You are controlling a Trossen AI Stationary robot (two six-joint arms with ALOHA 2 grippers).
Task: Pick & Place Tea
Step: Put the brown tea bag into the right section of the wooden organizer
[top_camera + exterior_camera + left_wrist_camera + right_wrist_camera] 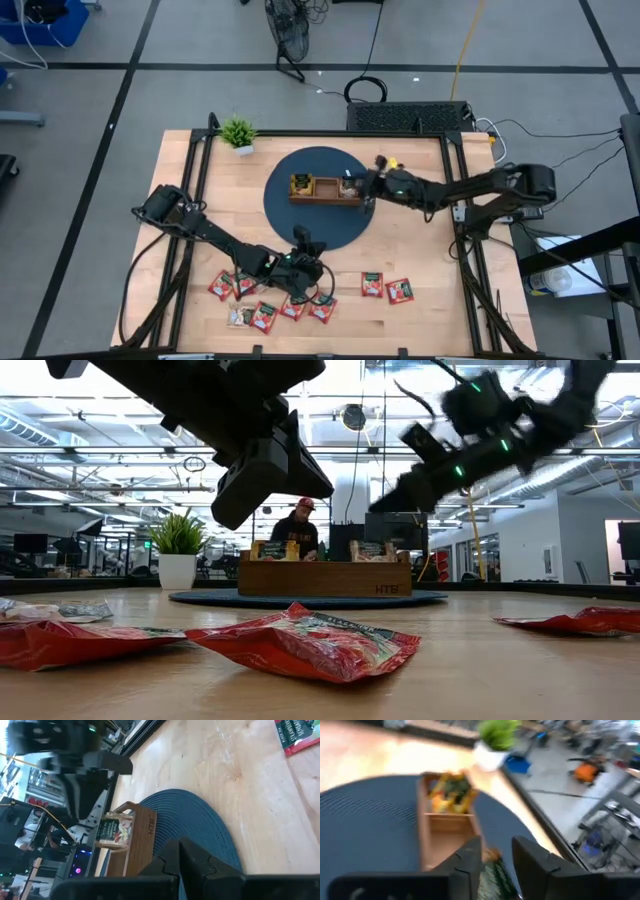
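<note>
Step in hand: placing; right hand over the near end compartment of the wooden tray, a green-and-white sachet just under its fingertips.
Right hand state: fingers parted in the right wrist view, the sachet between or just beneath them; gripped or already let go, cannot tell.
Left hand: fingers pressed together in the left wrist view, nothing seen between them; raised above the tabletop, between the red sachets behind it and the blue mat ahead.
Tea: red sachets in a loose cluster behind and below the left hand, two more off to its side; one packet upright in the tray's far end compartment, beyond the right hand.
Next move, judged: right hand to close its fingers and stay low over the tray; left hand to turn back down to the cluster and pinch one flat sachet by an edge.
High view only: whole spread of sachets and which arm is which.
Low view only: both hands well off the tabletop; two packets standing in the tray; a person beyond it.
Right wrist and high views: the middle compartment, seemingly bare.
Other: potted plant beyond the mat.
</note>
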